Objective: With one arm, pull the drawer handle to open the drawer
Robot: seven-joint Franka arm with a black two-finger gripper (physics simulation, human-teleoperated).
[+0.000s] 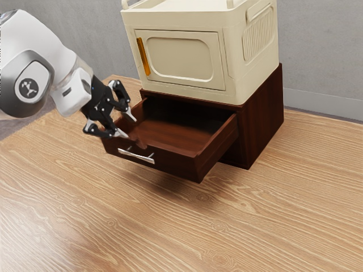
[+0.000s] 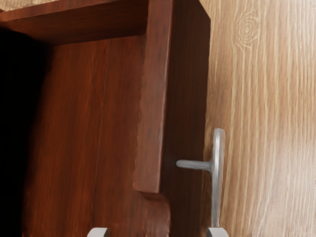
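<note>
In the exterior view the black gripper (image 1: 131,128) stands open at the drawer front's notched top edge, its fingertips apart. The dark brown drawer (image 1: 170,161) is pulled out of its cabinet, its inside showing. A silver bar handle (image 1: 136,156) is on the drawer's front face, just below the gripper. In the wrist view the gripper's two tips (image 2: 158,232) are wide apart, one over the drawer's inside and the other by the handle (image 2: 217,173). The drawer (image 2: 154,108) front lies between them; whether either tip touches it, I cannot tell.
The dark wood cabinet (image 1: 261,124) behind the drawer carries a cream box (image 1: 238,62) with a door and an orange handle (image 1: 143,56). Wood-grain surface (image 1: 227,226) stretches before and beside the cabinet. A grey wall (image 1: 323,51) rises behind.
</note>
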